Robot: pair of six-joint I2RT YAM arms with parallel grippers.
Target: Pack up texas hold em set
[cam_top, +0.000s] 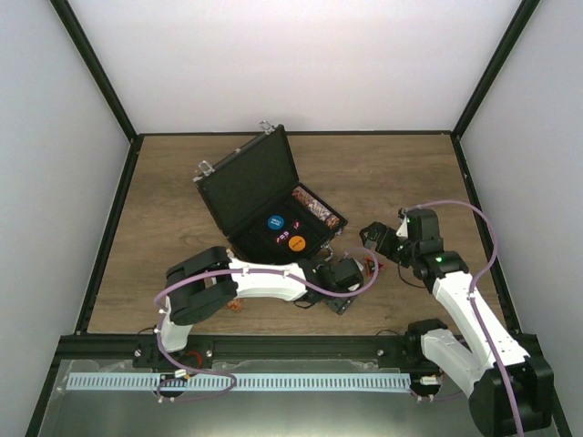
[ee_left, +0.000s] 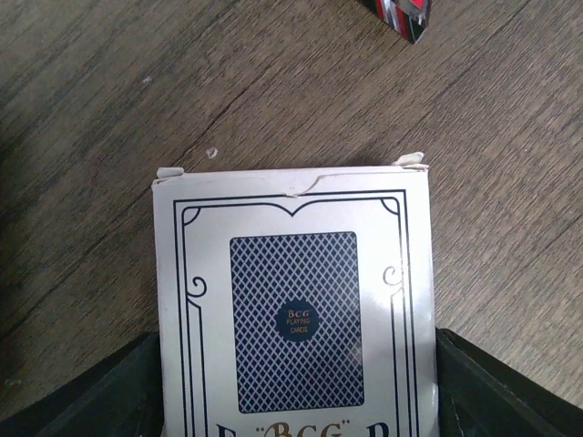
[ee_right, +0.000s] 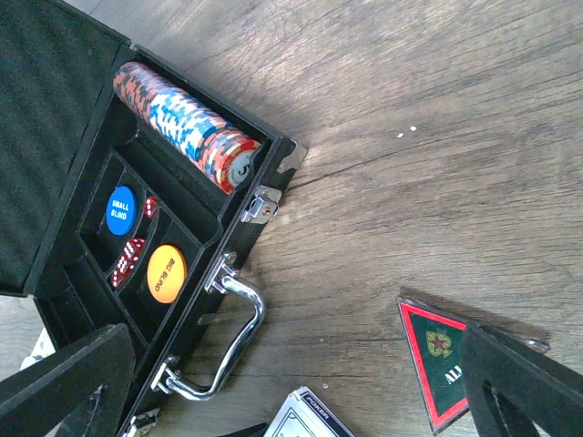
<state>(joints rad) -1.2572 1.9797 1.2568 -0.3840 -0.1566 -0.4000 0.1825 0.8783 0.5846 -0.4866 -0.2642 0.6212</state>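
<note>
The black case lies open mid-table with a row of brown-red chips, a blue disc and an orange disc inside. My left gripper is just in front of the case and closing on a card deck box, low over the wood. My right gripper is open and empty to the right of the case. In the right wrist view I see the case's silver handle, the chips, red dice and the red-edged triangle, part hidden by my finger.
Some small reddish pieces lie on the wood under the left arm. Black frame rails and white walls bound the table on the left, right and back. The case lid stands open towards the back left.
</note>
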